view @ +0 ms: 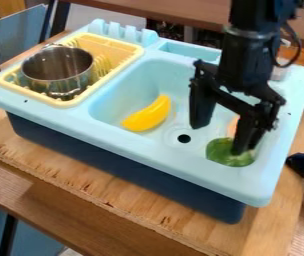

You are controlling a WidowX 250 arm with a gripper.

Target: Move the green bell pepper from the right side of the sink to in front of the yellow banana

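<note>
Brown tabletop (68,210) nearest me, pale-blue toy sink (181,170) beyond. Gripper (219,139) hangs over the basin, fingers wide apart, nothing held. One fingertip overlaps the green rounded item (227,156), at the basin's end; contact uncertain. Orange item (233,126) partly hidden behind that finger. Yellow curved item (148,115) apart, past the drain hole (184,138). Metal pot (58,70) in yellow rack (124,46). Risk, my judgement: finger sitting off-centre could pin or roll the green one; orange, so close, could get knocked.
</note>
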